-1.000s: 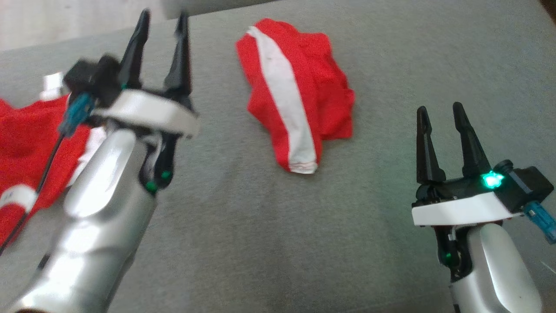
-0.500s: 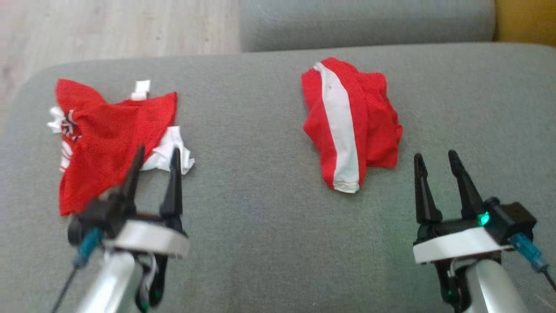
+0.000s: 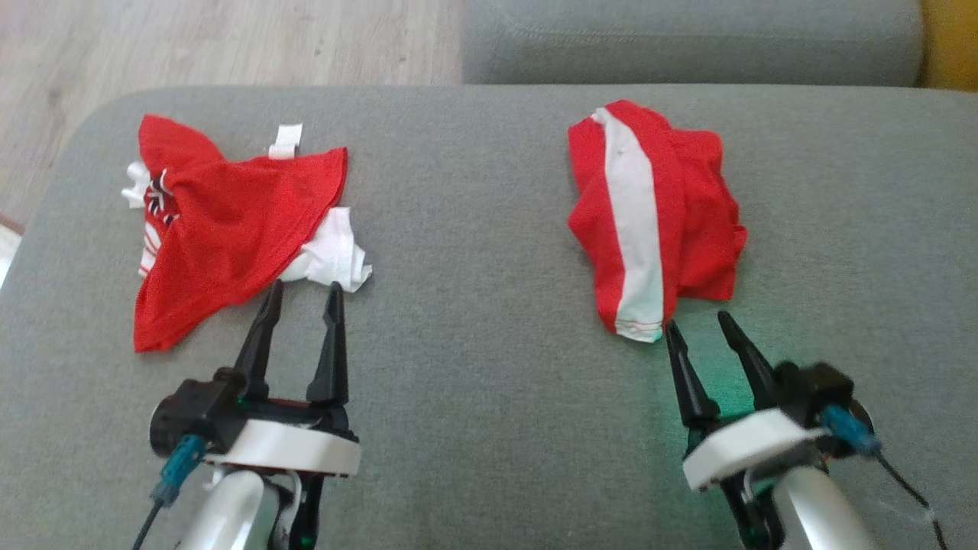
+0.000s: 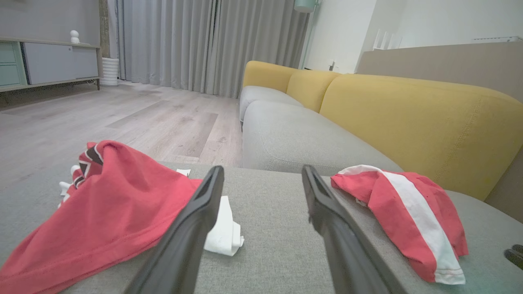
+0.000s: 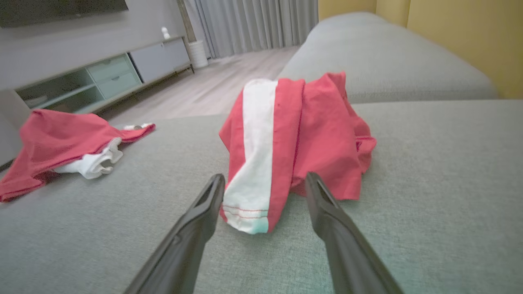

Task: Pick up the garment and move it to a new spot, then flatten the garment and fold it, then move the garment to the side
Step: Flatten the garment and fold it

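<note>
Two red items lie on the grey cushion [image 3: 474, 321]: a shirt [image 3: 229, 229] at upper left, striped shorts [image 3: 649, 221] at upper right. My left tool [image 3: 306, 286] and right tool [image 3: 697, 321], both spread wide and empty, sit just below them.

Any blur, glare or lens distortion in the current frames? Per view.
Head view: right end effector slightly blurred, green glow on the grey fabric cushion beside it; left end effector crisp. Left wrist view: sharp, near fingers oversized by the wide lens. Right wrist view: softer, crumpled red garment with a white stripe evenly lit, no glare.
</note>
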Controlling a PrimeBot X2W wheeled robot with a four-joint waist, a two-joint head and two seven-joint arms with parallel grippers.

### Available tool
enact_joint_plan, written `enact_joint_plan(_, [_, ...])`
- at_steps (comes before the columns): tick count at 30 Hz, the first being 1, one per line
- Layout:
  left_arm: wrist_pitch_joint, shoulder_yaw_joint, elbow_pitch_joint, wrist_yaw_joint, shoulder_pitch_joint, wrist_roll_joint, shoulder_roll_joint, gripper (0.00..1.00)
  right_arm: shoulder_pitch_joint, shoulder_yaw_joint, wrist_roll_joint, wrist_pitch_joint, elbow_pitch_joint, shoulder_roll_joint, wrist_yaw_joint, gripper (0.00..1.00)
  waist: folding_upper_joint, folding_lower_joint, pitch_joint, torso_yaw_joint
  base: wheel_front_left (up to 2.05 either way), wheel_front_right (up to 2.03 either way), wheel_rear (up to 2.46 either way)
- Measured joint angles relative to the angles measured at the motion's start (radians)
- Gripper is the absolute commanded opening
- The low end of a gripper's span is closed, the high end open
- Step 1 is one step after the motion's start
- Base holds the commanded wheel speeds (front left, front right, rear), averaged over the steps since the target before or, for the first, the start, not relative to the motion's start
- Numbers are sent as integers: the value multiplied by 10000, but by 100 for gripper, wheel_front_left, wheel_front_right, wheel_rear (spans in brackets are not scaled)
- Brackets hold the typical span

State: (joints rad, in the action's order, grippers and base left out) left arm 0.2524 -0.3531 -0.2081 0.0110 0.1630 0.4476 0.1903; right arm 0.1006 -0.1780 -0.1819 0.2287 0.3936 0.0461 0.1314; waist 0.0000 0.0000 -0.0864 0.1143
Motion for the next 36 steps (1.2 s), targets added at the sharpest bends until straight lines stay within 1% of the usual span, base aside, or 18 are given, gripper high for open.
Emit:
enact_joint_plan(4, [0,15,-192,-244,154,-167,-242,100,923,-44,-132,-364,1049,15,0,100,0,2,-274,223,0,0,0])
enact_joint_plan(8, [0,54,-380,-485,356,-286,-485,100,1695,-104,-832,-531,2098,23,0,100,0,2,-534,529,0,0,0])
enact_joint_plan(9, [0,90,-481,-564,419,-380,-560,100,1947,-297,-1026,-571,2633,31,0,100,0,2,-657,681,0,0,0])
enact_joint_plan(13, [0,238,-662,-734,455,-523,-669,100,2403,-813,-1267,-612,3461,33,0,100,0,2,-836,906,0,0,0])
enact_joint_plan(14, [0,278,-686,-740,456,-529,-688,100,2526,-924,-1346,-610,3607,33,0,44,0,2,-865,928,0,0,0])
enact_joint_plan(15, [0,326,-713,-742,456,-529,-698,100,2664,-1011,-1306,-583,3749,36,0,0,0,2,-882,925,0,0,0])
enact_joint_plan(19, [0,523,-765,-826,503,-671,-748,100,3082,-1026,-769,-242,4125,38,0,0,0,2,-880,750,0,0,0])
enact_joint_plan(23, [0,675,-767,-872,569,-750,-855,100,3093,-445,368,-69,4297,40,0,0,0,2,-763,442,0,0,0])
enact_joint_plan(27, [0,809,-763,-920,549,-817,-945,100,2890,918,1893,-33,4079,71,0,0,0,1,-549,45,0,0,0])
enact_joint_plan(28, [0,809,-763,-920,549,-817,-945,100,2890,918,1893,-33,4079,71,0,0,0,1,-549,45,0,0,0])
enact_joint_plan(29, [0,911,-752,-953,541,-880,-991,100,2551,1707,2462,-178,3632,194,0,0,0,0,-415,-162,0,0,0])
enact_joint_plan(30, [0,911,-752,-953,541,-880,-991,100,2551,1707,2462,-178,3632,194,0,0,0,0,-415,-162,0,0,0])
enact_joint_plan(34, [0,968,-731,-997,455,-903,-1064,100,1638,3233,3292,-805,2420,570,0,0,0,0,-130,-513,0,0,0])
enact_joint_plan(36, [0,972,-731,-1003,369,-980,-1101,100,1243,3893,3590,-1198,1781,621,0,0,0,0,-2,-643,0,0,0])
